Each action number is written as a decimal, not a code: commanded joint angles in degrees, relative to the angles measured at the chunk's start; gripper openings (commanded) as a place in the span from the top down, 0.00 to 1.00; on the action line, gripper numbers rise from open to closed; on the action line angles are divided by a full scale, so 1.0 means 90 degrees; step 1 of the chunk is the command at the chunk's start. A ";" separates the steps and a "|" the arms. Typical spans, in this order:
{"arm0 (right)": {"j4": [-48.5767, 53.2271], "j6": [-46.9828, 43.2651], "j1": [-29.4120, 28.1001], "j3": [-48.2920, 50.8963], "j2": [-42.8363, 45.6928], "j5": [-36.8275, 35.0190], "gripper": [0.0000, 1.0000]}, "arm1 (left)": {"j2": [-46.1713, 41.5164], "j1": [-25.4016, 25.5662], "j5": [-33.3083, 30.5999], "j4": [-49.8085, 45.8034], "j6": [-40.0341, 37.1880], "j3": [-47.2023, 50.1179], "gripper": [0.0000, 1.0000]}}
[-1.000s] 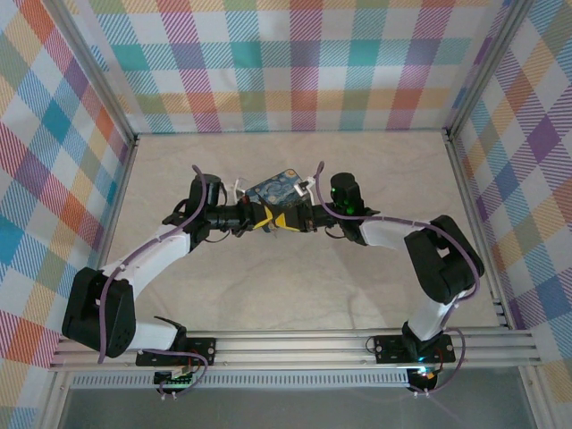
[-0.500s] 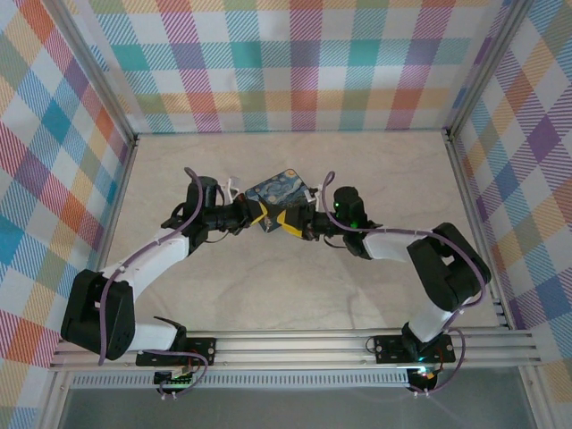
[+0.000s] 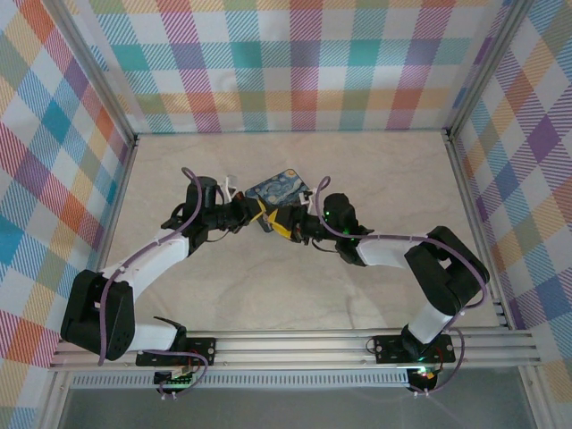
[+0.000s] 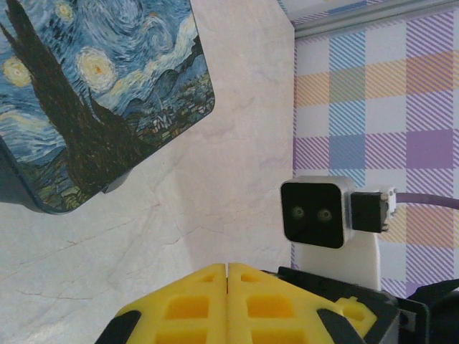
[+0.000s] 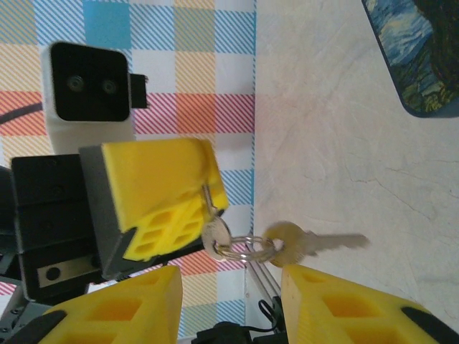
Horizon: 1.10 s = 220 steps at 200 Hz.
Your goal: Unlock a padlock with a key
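Top looks down; close wrist views share tin.

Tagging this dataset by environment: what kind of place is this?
Probably a lab robot cell: plaid walls on an aluminium frame, marble-look tabletop, left arm and right arm bolted to a rail.

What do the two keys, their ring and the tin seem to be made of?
The free key: metal, dull grey blade, brassy head. The held key: silvery metal, glinting. The ring: thin bright wire, likely steel. The tin: probably printed sheet metal, going by its smooth picture lid and rounded corners; plastic is possible.
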<state>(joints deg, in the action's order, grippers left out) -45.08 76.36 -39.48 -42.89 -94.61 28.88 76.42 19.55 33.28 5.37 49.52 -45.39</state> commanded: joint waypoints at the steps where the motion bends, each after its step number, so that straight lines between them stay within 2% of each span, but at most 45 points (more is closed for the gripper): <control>1: -0.0442 0.0202 -0.0083 -0.0267 -0.0129 -0.0114 0.60 | -0.0165 -0.0063 -0.0065 0.0241 0.0077 0.0101 1.00; 84: -0.0623 0.0324 -0.0276 -0.0615 -0.0504 -0.0182 0.64 | -0.0206 -0.0063 -0.0015 0.0264 0.0122 0.0178 1.00; 122: -0.0616 0.0364 -0.0271 -0.0539 -0.0445 -0.0428 0.69 | -0.0271 -0.0063 -0.0045 0.0310 0.0218 0.0232 1.00; 149: -0.0718 0.0402 -0.0271 -0.0556 -0.0476 -0.0437 0.79 | -0.0269 -0.0061 -0.0026 0.0351 0.0259 0.0242 1.00; 220: -0.1031 0.0347 -0.0271 -0.0310 -0.0399 -0.0519 0.94 | -0.0258 -0.0063 -0.0079 0.0441 0.0386 0.0346 1.00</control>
<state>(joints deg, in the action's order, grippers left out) -48.97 80.14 -41.67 -46.70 -98.83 25.45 75.24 19.35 32.77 8.99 52.31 -43.51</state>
